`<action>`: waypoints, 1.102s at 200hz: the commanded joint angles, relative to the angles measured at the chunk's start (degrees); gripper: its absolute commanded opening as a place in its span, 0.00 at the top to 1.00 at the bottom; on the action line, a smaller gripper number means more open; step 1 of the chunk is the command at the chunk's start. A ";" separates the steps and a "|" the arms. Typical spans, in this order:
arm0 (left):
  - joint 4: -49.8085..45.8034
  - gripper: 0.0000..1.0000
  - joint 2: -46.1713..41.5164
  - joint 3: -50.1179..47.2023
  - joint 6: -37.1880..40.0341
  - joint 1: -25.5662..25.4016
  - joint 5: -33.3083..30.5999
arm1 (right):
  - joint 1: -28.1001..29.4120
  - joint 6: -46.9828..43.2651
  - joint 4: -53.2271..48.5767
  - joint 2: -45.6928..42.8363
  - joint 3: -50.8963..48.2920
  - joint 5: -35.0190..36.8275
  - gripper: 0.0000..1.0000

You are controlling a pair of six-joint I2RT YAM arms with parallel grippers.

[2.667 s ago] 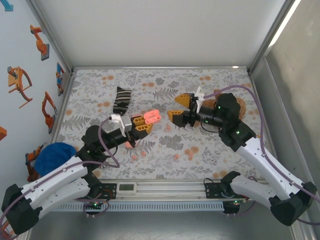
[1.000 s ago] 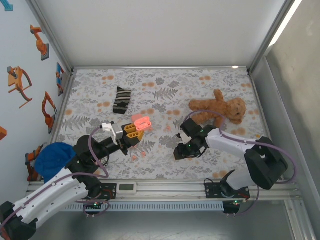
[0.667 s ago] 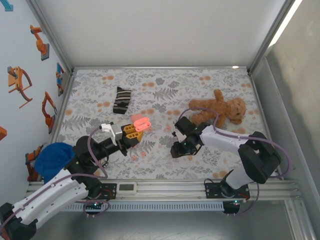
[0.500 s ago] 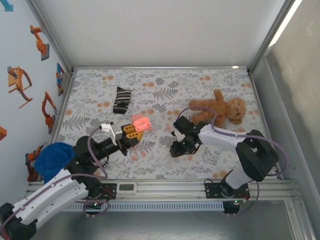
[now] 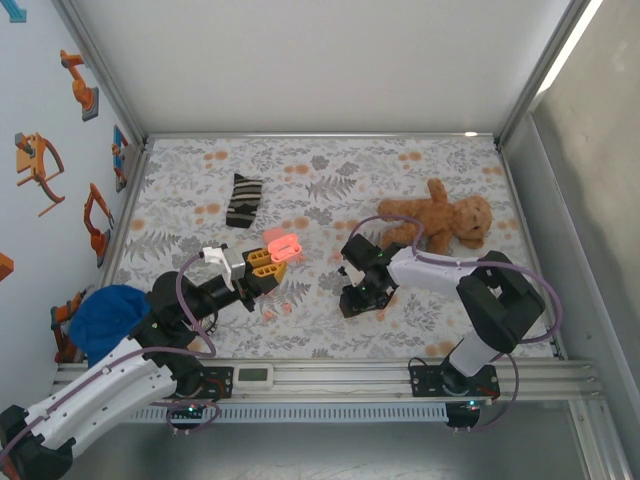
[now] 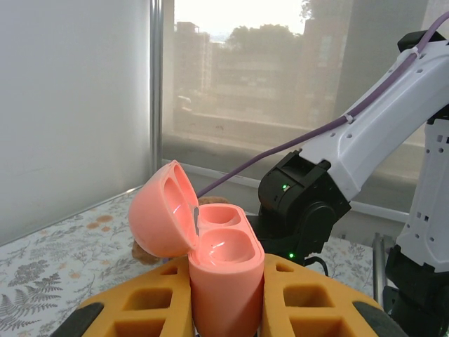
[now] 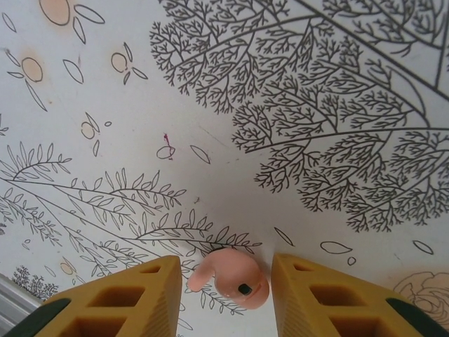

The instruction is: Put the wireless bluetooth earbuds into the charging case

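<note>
My left gripper is shut on the salmon-pink charging case, holding it upright above the cloth. In the left wrist view the case stands between the orange fingers with its lid swung open to the left and both wells empty. My right gripper points down at the floral cloth, open. In the right wrist view one pink earbud lies on the cloth between the fingers, with a gap on each side. Two more earbuds lie below the left gripper.
A brown teddy bear lies at the right, just beyond the right arm. A striped sock lies at the back left and a blue cloth bundle at the left edge. The metal rail runs along the near edge.
The right arm has come down from beside the bear to the cloth and edged left, its open fingers now straddling an earbud. The left gripper drew back slightly with the case, then held still.
</note>
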 commanded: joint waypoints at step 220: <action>-1.96 1.00 -1.50 1.35 0.60 -0.13 -0.86 | 1.61 -3.31 -1.73 -4.30 1.34 3.99 0.79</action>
